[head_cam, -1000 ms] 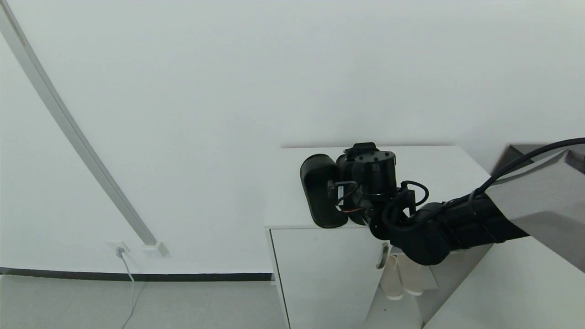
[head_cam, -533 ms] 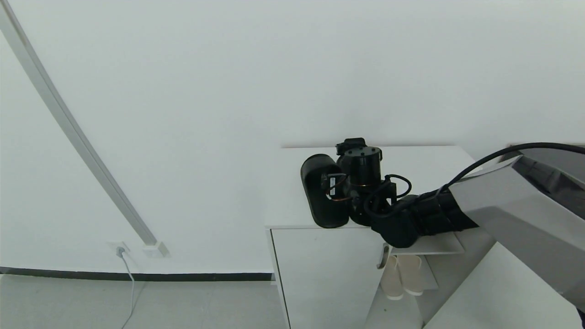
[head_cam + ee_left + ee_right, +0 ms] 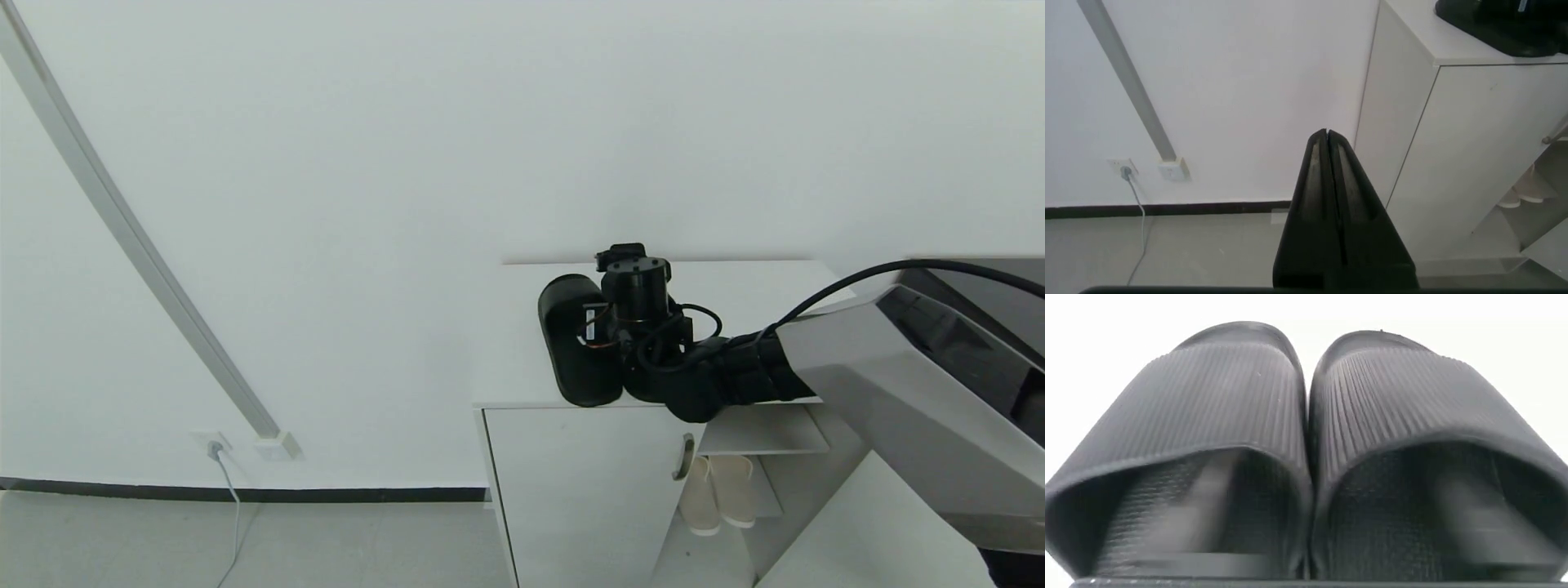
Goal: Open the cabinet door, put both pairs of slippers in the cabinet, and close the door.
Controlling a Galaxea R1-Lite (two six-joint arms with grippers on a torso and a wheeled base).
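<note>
Black slippers (image 3: 574,343) stand as a pair on the top surface of the white cabinet (image 3: 522,367), close to its near edge and toward its left end. The right arm's wrist (image 3: 641,314) sits just beside them on their right. From the right wrist camera the two slippers lie side by side and touching, with their strap openings facing the lens. The right gripper (image 3: 602,333) is partly open. The left gripper (image 3: 1327,143), pressed together and carrying nothing, hangs low to the left of the cabinet, well apart from it, and points toward the wall and floor near a wall outlet (image 3: 1123,170). Below the top, the left door (image 3: 580,490) is closed, with its handle (image 3: 684,457) at its right edge. The right door (image 3: 882,523) stands swung open toward the near right. Inside the opened half, a pair of pale slippers (image 3: 718,490) rests beneath a shelf (image 3: 763,430).
</note>
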